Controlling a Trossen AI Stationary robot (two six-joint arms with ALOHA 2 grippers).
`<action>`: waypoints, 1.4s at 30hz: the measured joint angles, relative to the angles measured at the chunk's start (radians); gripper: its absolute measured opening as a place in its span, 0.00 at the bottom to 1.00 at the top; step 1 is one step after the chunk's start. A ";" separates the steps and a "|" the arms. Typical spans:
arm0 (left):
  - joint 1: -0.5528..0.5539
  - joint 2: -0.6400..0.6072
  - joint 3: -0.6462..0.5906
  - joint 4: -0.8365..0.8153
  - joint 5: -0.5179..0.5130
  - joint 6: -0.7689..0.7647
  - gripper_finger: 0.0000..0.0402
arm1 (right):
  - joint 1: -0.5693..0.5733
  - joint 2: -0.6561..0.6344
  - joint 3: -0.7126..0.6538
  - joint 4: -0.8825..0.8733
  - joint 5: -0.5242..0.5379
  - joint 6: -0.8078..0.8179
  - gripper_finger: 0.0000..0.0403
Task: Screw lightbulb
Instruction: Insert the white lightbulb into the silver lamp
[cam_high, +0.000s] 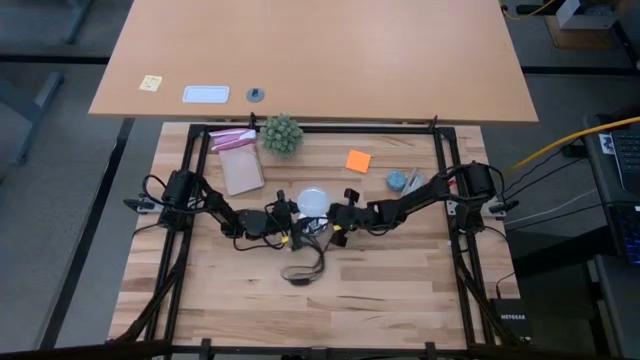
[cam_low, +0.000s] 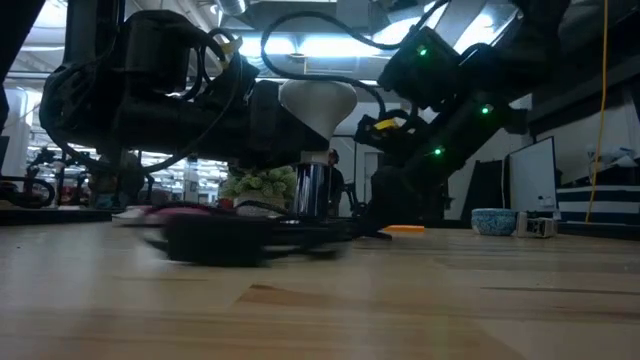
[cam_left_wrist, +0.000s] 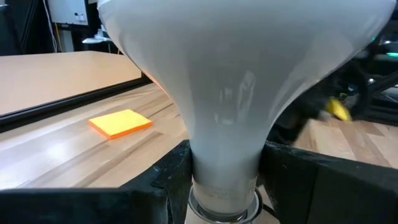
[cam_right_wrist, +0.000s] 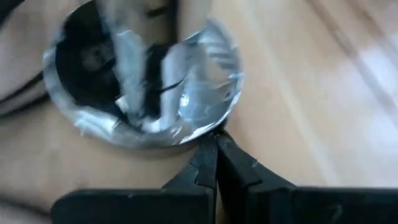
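The frosted white lightbulb (cam_high: 312, 200) stands upright at the table's middle, globe up (cam_low: 318, 105) and silvery screw end (cam_low: 312, 190) pointing down. My left gripper (cam_left_wrist: 225, 186) reaches in from the left and is shut on it. Beneath it lies the round silver socket disc (cam_right_wrist: 143, 81), its thin black cord (cam_high: 305, 270) trailing toward the near edge. Whether the screw end is in the socket is hidden. My right gripper (cam_right_wrist: 216, 146) comes from the right, slanting down, shut, with its tips at the disc's rim. My left gripper pinches the bulb's narrow neck (cam_left_wrist: 224, 155) between its two fingers (cam_left_wrist: 168, 180), just above the metal screw end. The fingers come in level from the table's left. The bulb stands upright in the hold, globe on top. My right gripper's shut tips stand at the socket disc's rim (cam_right_wrist: 211, 127); I cannot tell whether they touch it.
A spiky green ball plant (cam_high: 281, 133) and a pink-topped bag (cam_high: 238, 160) lie at the far left. An orange sticky note (cam_high: 358, 160) and a small blue bowl (cam_high: 398, 180) sit at the far right. Bare wood stretches along the near edge.
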 joint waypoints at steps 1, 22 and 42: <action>0.000 0.000 0.000 0.000 0.001 -0.001 0.38 | -0.006 0.001 -0.001 0.011 0.002 -0.002 0.02; -0.001 0.000 0.000 -0.003 0.008 -0.003 0.38 | 0.020 0.000 -0.002 0.063 0.054 -0.077 0.02; -0.002 -0.001 0.001 -0.019 0.010 -0.005 0.38 | 0.217 -0.170 0.000 -0.049 0.115 -0.099 0.02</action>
